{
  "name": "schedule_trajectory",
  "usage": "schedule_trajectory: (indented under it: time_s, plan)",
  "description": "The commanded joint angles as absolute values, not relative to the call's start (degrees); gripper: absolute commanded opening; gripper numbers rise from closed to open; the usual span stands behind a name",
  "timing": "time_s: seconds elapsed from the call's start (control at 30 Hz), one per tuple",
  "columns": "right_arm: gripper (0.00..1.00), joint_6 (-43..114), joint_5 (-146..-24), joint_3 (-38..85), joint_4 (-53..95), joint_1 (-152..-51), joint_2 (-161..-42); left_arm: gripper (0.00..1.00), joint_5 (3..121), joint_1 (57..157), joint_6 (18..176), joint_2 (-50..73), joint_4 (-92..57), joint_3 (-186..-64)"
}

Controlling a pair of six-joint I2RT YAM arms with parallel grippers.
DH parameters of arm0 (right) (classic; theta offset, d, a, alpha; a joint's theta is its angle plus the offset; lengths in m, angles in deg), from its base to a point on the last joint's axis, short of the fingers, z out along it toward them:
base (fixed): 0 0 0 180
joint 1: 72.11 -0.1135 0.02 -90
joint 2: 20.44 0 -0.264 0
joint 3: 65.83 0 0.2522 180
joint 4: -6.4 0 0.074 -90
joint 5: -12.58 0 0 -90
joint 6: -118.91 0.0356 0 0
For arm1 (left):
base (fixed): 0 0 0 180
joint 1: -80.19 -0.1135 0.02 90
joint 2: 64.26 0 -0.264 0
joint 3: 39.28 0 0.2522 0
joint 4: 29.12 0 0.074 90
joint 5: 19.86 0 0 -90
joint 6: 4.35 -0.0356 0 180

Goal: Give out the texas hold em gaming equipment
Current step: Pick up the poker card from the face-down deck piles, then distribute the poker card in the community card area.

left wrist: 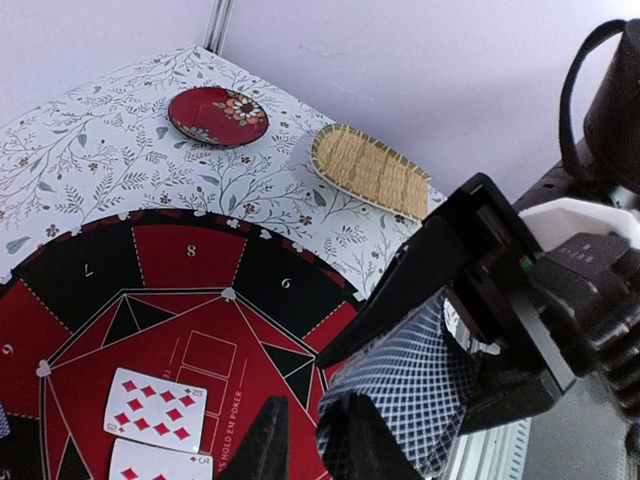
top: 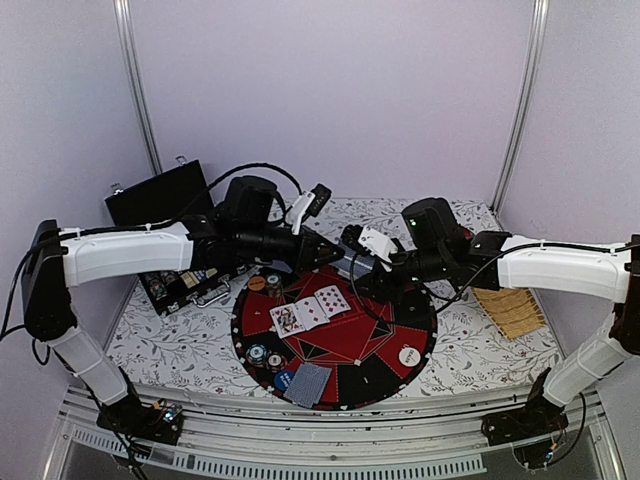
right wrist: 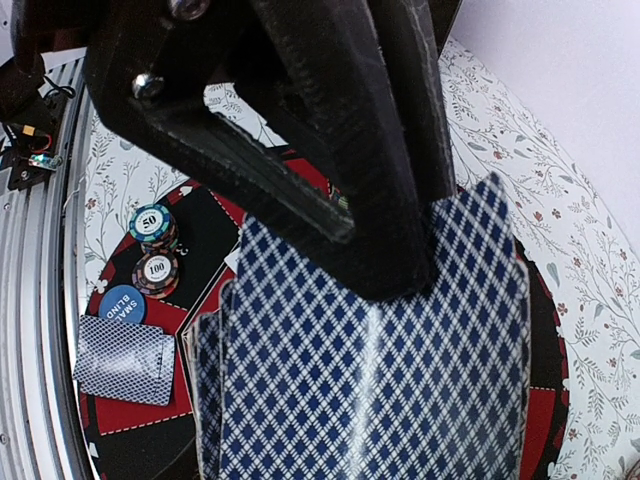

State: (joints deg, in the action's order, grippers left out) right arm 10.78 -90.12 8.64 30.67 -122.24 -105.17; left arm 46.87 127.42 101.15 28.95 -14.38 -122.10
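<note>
Dealing partly done: face-up cards point(top: 310, 310), a face-down pair point(top: 308, 383) and chips point(top: 262, 355) lie on the felt point(top: 395, 325); your right claw point(top: 350, 262) pinches the undealt deck point(right wrist: 380, 380) above it, left claw point(left wrist: 310, 410) slightly spread alongside.

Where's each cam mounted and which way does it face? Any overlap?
Top external: above and behind the bases, looking down on the poker mat; both arms show, left gripper and right gripper tip to tip over it.
Left wrist: on the left arm, facing the far right corner, red plate and straw mat; left fingers at bottom.
Right wrist: looks down past right fingers at chips by the near rail.
Shared: both wrist views show the card deck.
</note>
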Motion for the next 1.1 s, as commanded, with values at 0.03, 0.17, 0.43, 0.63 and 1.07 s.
schedule_trajectory:
  time_s: [0.03,0.17,0.43,0.63,1.07]
  plan:
    - [0.52,10.2,-90.21,9.01,30.0,-122.29,-103.92,0.18,48.29,127.37,99.66,27.47,-12.85,-122.92]
    - [0.52,10.19,-89.79,8.93,30.09,-122.36,-103.95,0.07,48.51,127.33,99.16,26.23,-12.9,-122.76]
    - [0.52,10.24,-89.55,8.66,30.45,-121.42,-103.95,0.0,48.8,127.37,98.09,24.28,-12.74,-121.82]
    - [0.51,10.49,-89.75,7.33,29.92,-119.68,-102.98,0.0,45.95,126.25,99.16,21.98,-15.07,-120.29]
    - [0.51,12.59,-88.8,4.18,30.12,-111.83,-98.99,0.0,40.03,115.15,102.15,18.83,-13.86,-119.52]
